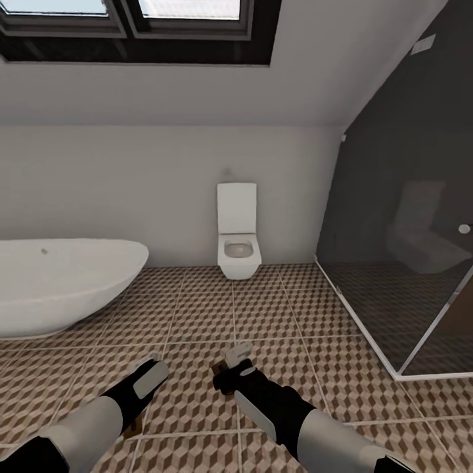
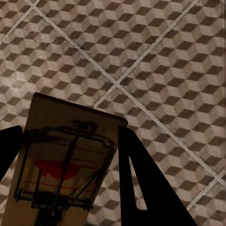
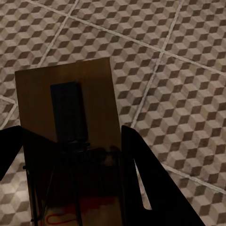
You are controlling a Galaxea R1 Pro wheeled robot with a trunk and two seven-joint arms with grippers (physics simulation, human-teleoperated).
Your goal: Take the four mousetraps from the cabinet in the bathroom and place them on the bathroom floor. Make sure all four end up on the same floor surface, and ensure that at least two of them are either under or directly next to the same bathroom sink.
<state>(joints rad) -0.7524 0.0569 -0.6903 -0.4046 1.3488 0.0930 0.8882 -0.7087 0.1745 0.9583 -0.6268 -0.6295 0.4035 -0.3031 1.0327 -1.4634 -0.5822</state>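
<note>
You're facing the far wall of the bathroom, with both arms held low over the bathroom floor point(image 1: 197, 315), its cube-patterned tiles running out ahead of you. Your left gripper point(image 2: 66, 183) has its fingers point(image 2: 141, 188) closed on a mousetrap point(image 2: 66, 155): the tan board sits between them, wire side showing, with a red mark on its face, above the tiles. Your right gripper point(image 3: 70, 183) likewise has its fingers point(image 3: 141, 183) clamped on a second mousetrap point(image 3: 70, 122), a board with a dark rectangular plate on it and wire parts nearer the wrist; it is dim there, so the details are hard to make out. In the head view the right gripper point(image 1: 238, 358) reaches a little farther forward than the left one point(image 1: 150, 374). A white bathtub point(image 1: 59, 282) stands to the far left, a white toilet point(image 1: 238, 249) against the far wall in the middle, and a smoked-glass shower enclosure point(image 1: 401, 263) on the right.
</note>
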